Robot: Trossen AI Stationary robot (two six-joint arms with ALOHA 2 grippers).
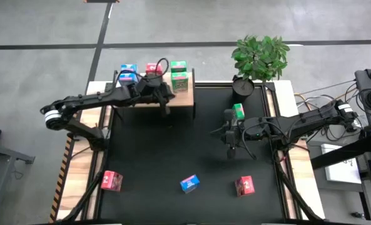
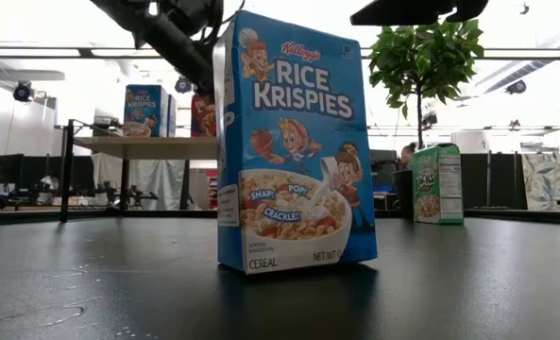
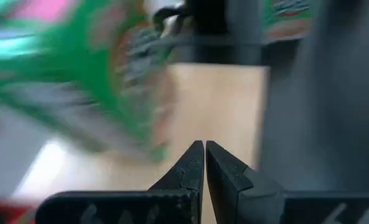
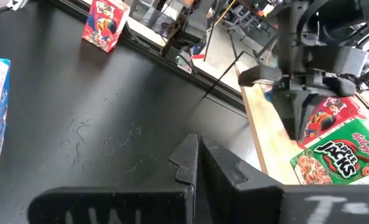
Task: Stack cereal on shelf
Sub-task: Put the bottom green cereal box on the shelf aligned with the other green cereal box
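The pale wooden shelf stands at the mat's far left. On it are two blue cereal boxes, a red one and green ones. My left gripper hovers shut over the shelf board, beside a blurred green box, with nothing between its fingers. My right gripper is shut and empty above the black mat, right of centre. A green box stands on the mat just beyond it. Near the front edge stand a red box, a blue box and another red box.
A potted plant stands at the far right corner of the table. Cables and equipment lie off the right edge. The middle of the black mat has no objects on it.
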